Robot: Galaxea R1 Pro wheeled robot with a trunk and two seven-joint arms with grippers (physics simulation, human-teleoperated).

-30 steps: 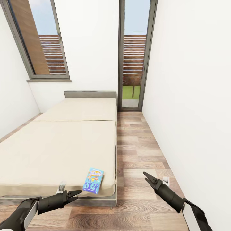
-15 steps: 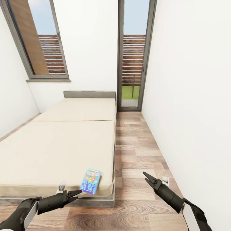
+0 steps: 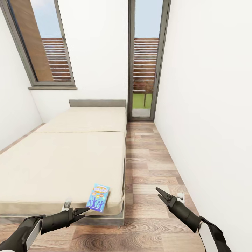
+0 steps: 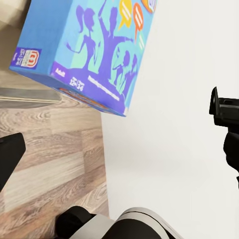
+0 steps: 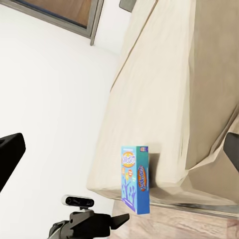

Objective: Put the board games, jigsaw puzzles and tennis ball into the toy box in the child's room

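Your head view is bright and evenly lit, with daylight showing through the window (image 3: 42,42) and the tall glass door (image 3: 145,59), white walls near washed out and only soft, faint shadows under the bed (image 3: 70,154) edge. You get wide-angle stretch at the edges, where the window frame leans and the floor (image 3: 154,164) planks fan out. Your wrist views are sharp, the board game (image 4: 84,47) print crisp, with no glare.
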